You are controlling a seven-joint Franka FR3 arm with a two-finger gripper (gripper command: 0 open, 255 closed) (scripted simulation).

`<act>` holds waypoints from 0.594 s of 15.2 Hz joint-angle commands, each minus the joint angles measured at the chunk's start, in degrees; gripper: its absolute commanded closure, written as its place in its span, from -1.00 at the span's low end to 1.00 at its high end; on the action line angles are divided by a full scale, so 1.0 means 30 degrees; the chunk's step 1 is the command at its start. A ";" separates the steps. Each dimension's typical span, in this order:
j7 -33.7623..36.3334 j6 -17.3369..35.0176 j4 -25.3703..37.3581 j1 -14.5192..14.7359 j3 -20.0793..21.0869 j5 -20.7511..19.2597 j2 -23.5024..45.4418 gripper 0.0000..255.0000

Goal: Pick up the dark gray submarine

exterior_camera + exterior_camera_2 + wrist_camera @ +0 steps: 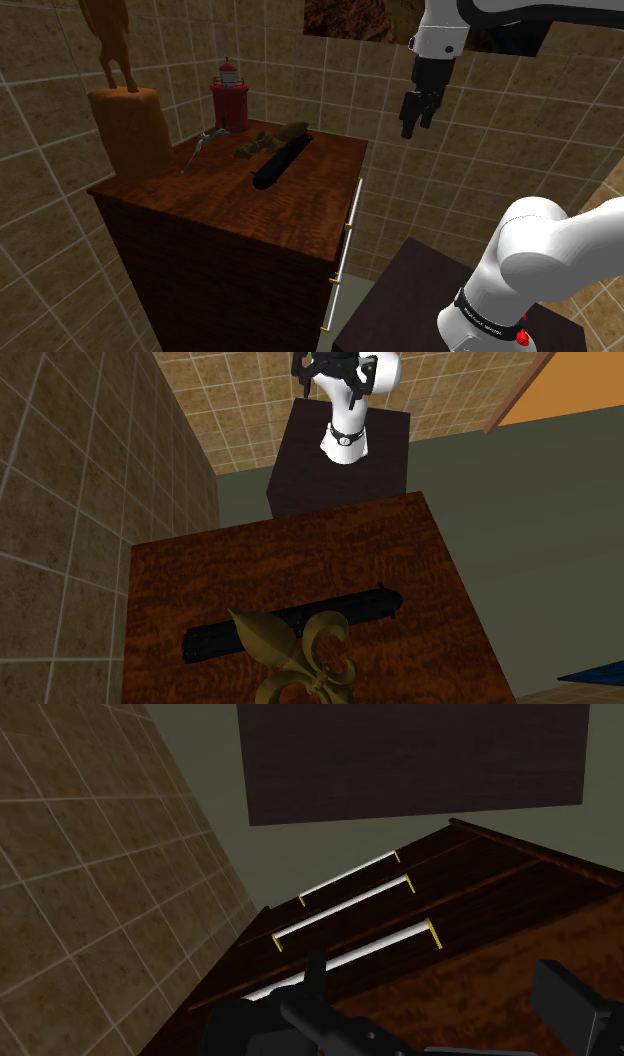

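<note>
The dark gray submarine [272,165] lies lengthwise on the reddish-brown dresser top [200,200], its near end well back from the front edge. In the second exterior view the submarine [300,622] lies across the dresser top [290,557], partly behind a brass fleur-de-lis. My black gripper [414,112] hangs in the air to the shoulder view's right of the dresser, well above the level of its top and apart from the submarine. In the wrist view the gripper [400,999] is open, its fingers [568,1004] standing wide apart, with the dresser's front and drawer handles in view beyond them, not the submarine.
A red lighthouse [229,98], a brass fleur-de-lis [276,138], a thin bluish object [200,148] and an orange statue on a block [126,120] stand at the back of the dresser. Drawer handles [355,909] line its front. The dark stand [340,462] sits beside it; tiled walls close in.
</note>
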 commanded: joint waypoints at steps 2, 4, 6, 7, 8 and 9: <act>0.0749 0.0599 -0.0094 -0.0103 0.0224 0.0296 0.0391 -1.00; 0.2209 0.1803 -0.0191 -0.0313 0.0664 0.0841 0.1250 -1.00; 0.3619 0.3002 -0.0165 -0.0536 0.1093 0.1323 0.2203 -1.00; 0.4314 0.3595 -0.0106 -0.0640 0.1292 0.1534 0.2711 -1.00; 0.5002 0.4181 -0.0017 -0.0741 0.1484 0.1725 0.3238 -1.00; 0.5680 0.4759 0.0102 -0.0849 0.1671 0.1900 0.3782 -1.00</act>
